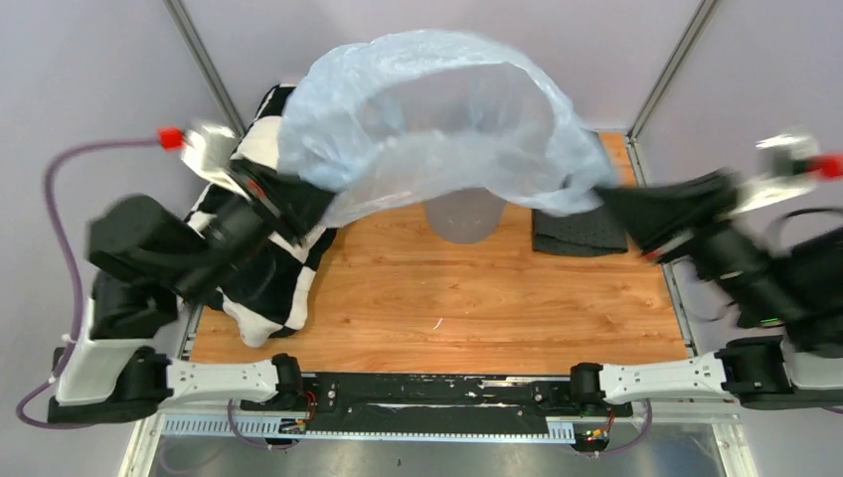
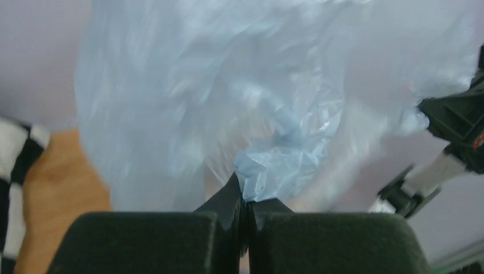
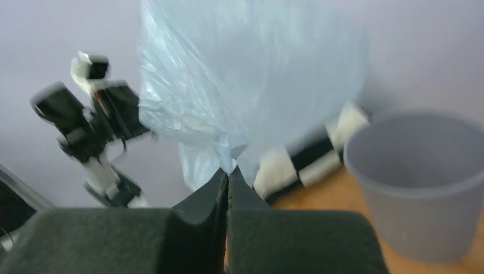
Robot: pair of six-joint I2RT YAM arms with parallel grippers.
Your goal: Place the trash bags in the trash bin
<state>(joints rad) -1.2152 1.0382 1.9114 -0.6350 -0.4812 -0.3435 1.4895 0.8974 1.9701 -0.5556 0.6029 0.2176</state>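
A pale blue translucent trash bag (image 1: 437,109) hangs spread wide in the air between both arms, its mouth billowed open above the light grey trash bin (image 1: 459,214). My left gripper (image 1: 298,199) is shut on the bag's left edge, and the crumpled plastic (image 2: 285,160) bunches at its closed tips (image 2: 245,197). On the other side my right gripper (image 1: 606,199) is shut on the bag's right edge, with the film (image 3: 240,85) rising from its pinched tips (image 3: 228,171). The bin (image 3: 422,177) stands upright below and to the right in the right wrist view; most of it is hidden by the bag from above.
A black-and-white checkered pillow (image 1: 263,268) lies at the table's left side under the left arm. Beside the bin at right lies a dark dotted cloth (image 1: 577,234). The wooden tabletop (image 1: 447,298) stretches in front of the bin.
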